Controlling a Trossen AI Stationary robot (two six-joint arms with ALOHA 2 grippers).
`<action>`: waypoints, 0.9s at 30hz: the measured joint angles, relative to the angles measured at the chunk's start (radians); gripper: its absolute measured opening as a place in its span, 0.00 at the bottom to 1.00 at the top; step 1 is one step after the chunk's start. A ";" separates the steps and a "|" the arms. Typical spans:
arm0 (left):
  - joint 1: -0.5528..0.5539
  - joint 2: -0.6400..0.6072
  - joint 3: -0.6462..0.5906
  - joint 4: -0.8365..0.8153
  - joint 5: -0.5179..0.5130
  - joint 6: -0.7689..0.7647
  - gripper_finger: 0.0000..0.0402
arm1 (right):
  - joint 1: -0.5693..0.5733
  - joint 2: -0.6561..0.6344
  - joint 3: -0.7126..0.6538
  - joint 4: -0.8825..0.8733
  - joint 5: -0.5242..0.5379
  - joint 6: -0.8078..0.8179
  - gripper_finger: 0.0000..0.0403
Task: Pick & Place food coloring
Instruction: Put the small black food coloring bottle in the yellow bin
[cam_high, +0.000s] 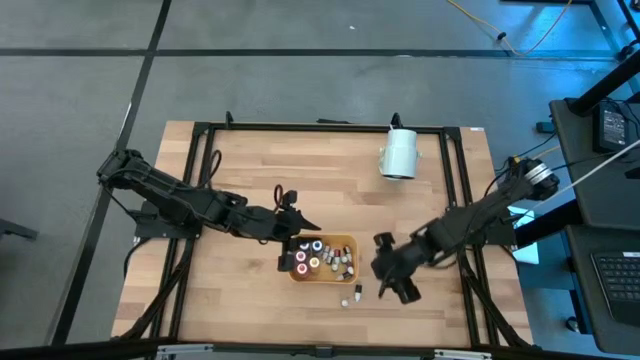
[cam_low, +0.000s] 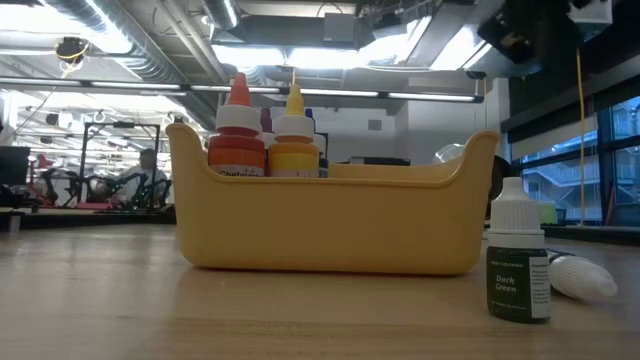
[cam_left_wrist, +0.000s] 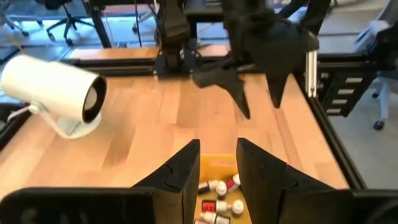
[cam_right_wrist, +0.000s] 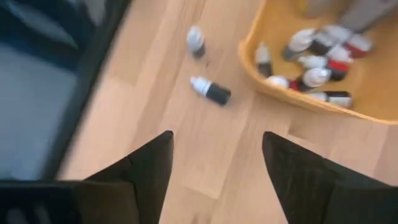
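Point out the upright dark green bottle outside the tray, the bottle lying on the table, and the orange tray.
Upright dark green bottle (cam_low: 518, 262): low view, on its label.
Lying bottle (cam_right_wrist: 211, 90): right wrist view, on its dark body.
Orange tray (cam_low: 330, 225): low view, on its front wall.

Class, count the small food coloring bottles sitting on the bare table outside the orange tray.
2: one upright bottle and one lying bottle, both close beside the tray. None seem hidden.
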 joint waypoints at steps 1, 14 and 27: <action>0.000 0.000 0.000 -0.008 0.000 -0.005 0.25 | 0.012 0.024 0.000 -0.002 0.016 -0.039 0.62; 0.000 0.000 0.000 -0.035 0.028 -0.105 0.25 | 0.048 0.314 0.000 0.118 0.062 -0.284 0.54; 0.000 0.000 0.000 -0.147 0.053 -0.236 0.25 | 0.048 0.383 -0.001 0.268 0.104 -0.481 0.47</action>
